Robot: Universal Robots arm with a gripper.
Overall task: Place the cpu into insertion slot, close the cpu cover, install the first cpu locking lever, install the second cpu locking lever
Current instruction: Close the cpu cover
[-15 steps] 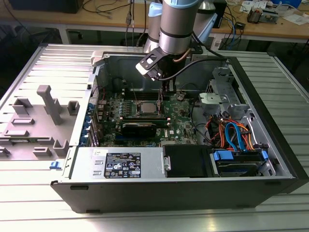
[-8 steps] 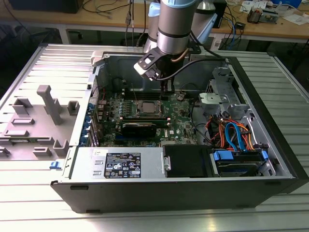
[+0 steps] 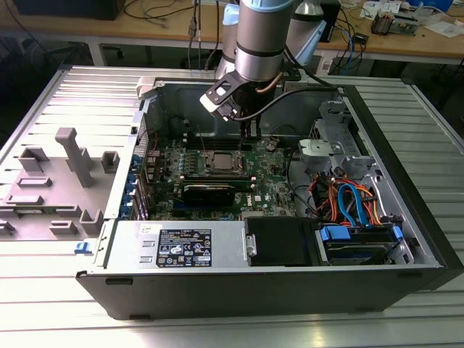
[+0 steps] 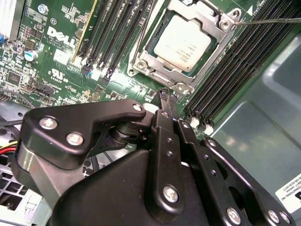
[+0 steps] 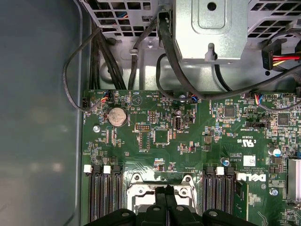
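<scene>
Ribbed grey metal table (image 3: 43, 304), with wooden workbenches (image 3: 167, 32) behind it. At the exterior view's left, grey plastic fixture blocks (image 3: 72, 156) stand on the table. Just beside them an open black computer case (image 3: 239, 293) lies on its side, with a silver power supply box bearing a black label (image 3: 181, 246) along its near wall. A green circuit board (image 3: 279, 185) covers the case floor. At the exterior view's right, blue and orange cables (image 3: 355, 203) curl beside a metal drive cage (image 3: 341, 138).

My arm comes down into the case from above. My black pincer (image 3: 250, 132) hangs over the board, just beside the small square insertion slot with its silver metal rim (image 5: 138, 188). My two fingertips (image 4: 164, 101) are pressed together with nothing between them.

The cpu (image 4: 183, 42), a small flat square chip with a dull silver-grey metal top, sits flat in the slot. The cpu cover (image 4: 162, 77), a thin silver metal frame plate, lies down around it, and the chip shows through its square window. A thin metal rod (image 4: 268, 20) runs out from one corner of the cover, above long narrow black memory slots (image 4: 235, 70).

Memory slots flank the socket on both sides. Beyond one bank lies a bare grey case panel (image 5: 37, 117). Past the board's edge, black cables (image 5: 164, 47) bunch near the cage. The space above the socket is open.
</scene>
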